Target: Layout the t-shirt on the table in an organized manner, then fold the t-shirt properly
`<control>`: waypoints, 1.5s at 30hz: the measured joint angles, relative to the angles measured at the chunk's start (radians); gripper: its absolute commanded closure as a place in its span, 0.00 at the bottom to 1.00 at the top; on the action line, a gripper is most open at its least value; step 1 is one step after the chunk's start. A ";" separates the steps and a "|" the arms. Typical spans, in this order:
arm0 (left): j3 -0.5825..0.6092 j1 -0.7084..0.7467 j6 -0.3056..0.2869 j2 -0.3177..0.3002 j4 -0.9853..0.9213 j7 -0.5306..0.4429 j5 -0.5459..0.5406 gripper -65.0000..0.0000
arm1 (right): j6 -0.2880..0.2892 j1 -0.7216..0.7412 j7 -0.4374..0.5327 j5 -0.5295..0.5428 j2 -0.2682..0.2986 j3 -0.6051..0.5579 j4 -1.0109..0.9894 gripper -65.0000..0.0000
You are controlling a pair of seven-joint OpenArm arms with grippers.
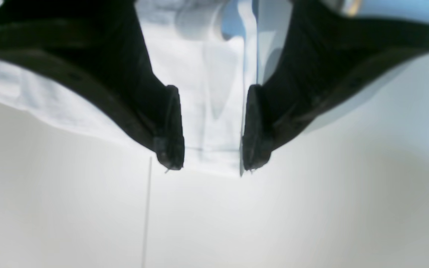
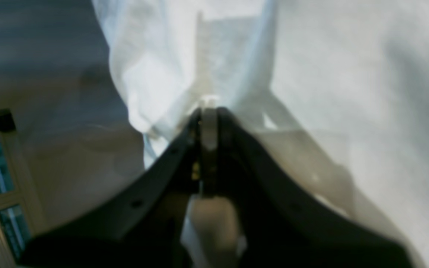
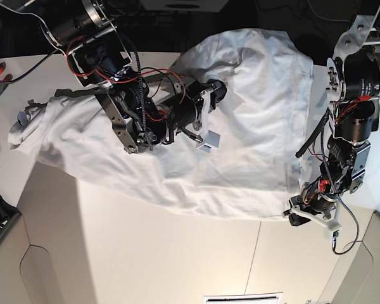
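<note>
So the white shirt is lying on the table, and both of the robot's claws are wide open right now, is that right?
Not quite. Only the left gripper is open, its jaws standing apart at the edge of the shirt on the table. The right gripper is shut, pinching a fold of the shirt, as the right wrist view shows.

One white t-shirt (image 3: 240, 126) lies on one white worktop (image 3: 145, 253) crossed by one thin dark seam (image 1: 146, 208), with two robot arms over it, each ending in one tool: left tool (image 1: 212, 163), right tool (image 2: 209, 111)
</note>
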 measured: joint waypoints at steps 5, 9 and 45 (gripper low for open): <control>0.000 0.001 0.000 0.000 -0.085 -0.042 0.001 0.56 | 0.007 -0.008 0.000 0.001 0.000 0.000 0.001 1.00; 0.000 0.002 -0.020 0.000 -0.121 -0.080 0.001 0.56 | 0.007 -0.009 0.000 0.001 0.000 0.000 0.001 1.00; 0.121 -0.002 -0.025 0.064 -0.121 -0.211 0.062 1.00 | 0.007 -0.014 -0.008 0.027 -0.001 0.000 0.002 1.00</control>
